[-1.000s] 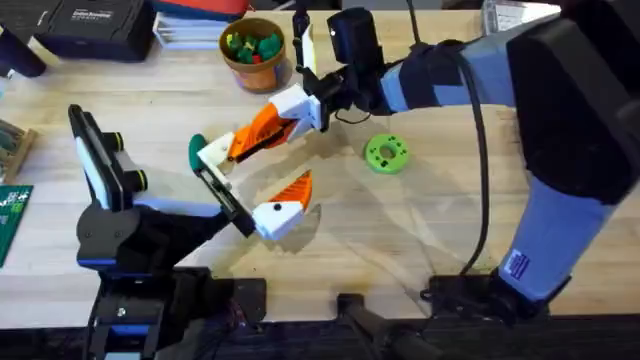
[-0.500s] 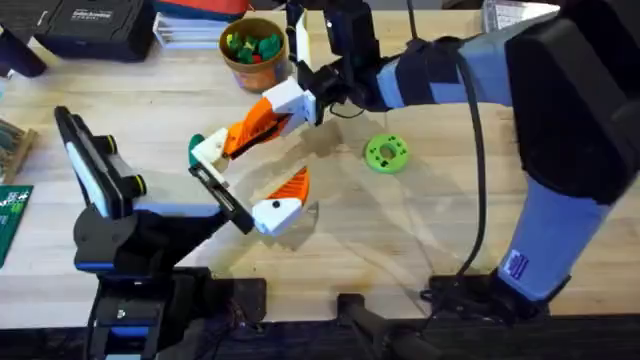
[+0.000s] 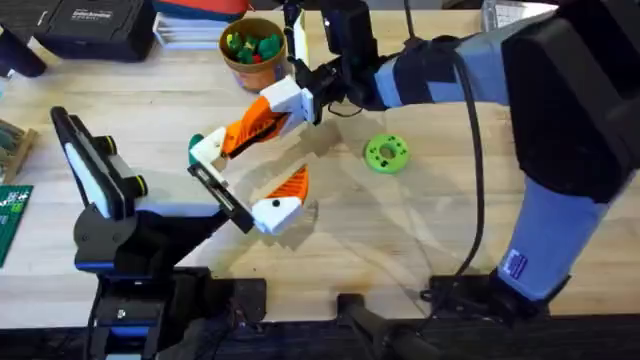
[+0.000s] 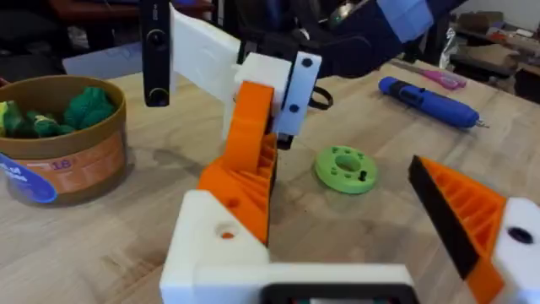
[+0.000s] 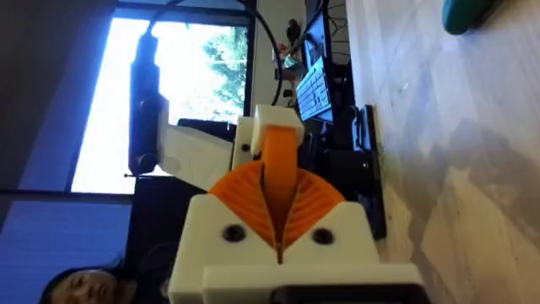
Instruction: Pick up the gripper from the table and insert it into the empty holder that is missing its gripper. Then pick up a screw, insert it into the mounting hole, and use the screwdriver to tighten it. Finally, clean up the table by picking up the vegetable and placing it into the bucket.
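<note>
The right arm (image 3: 470, 70) reaches across the table, the right gripper (image 3: 272, 112) clamped tight on the gripper (image 3: 235, 138) by its orange wedge. It angles the white block toward the bare holder (image 3: 222, 195) of the left gripper (image 3: 248, 182), which is spread wide and empty to receive it.

My fingers (image 4: 472, 228) are white with orange ribbed pads. The bucket (image 3: 252, 50) is yellow-orange, the holed disc (image 3: 386, 153) bright green. The screwdriver (image 4: 426, 101) is blue.
</note>
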### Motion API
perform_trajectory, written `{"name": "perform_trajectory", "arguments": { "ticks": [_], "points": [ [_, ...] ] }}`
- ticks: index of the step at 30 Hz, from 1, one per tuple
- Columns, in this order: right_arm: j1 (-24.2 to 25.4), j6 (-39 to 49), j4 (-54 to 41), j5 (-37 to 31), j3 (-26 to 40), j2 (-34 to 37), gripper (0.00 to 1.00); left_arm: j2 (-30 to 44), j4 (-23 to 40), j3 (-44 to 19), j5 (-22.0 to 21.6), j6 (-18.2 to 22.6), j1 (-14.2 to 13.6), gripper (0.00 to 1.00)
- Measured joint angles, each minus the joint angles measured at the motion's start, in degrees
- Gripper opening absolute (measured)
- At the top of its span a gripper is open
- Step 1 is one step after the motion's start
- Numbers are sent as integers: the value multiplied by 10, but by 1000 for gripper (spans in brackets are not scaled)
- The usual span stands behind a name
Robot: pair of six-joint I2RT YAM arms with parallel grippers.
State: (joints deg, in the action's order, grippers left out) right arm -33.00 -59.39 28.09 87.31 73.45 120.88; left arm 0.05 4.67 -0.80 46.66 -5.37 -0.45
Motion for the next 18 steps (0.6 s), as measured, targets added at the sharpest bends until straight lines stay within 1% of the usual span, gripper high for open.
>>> {"name": "perform_trajectory", "arguments": {
  "ticks": [13,18],
  "points": [
    [18,-2,-3,0,0,0,8,0,0,0,18,7,-1,986],
    [44,-1,-4,0,0,0,8,0,1,0,25,8,-5,986]
  ]
}}
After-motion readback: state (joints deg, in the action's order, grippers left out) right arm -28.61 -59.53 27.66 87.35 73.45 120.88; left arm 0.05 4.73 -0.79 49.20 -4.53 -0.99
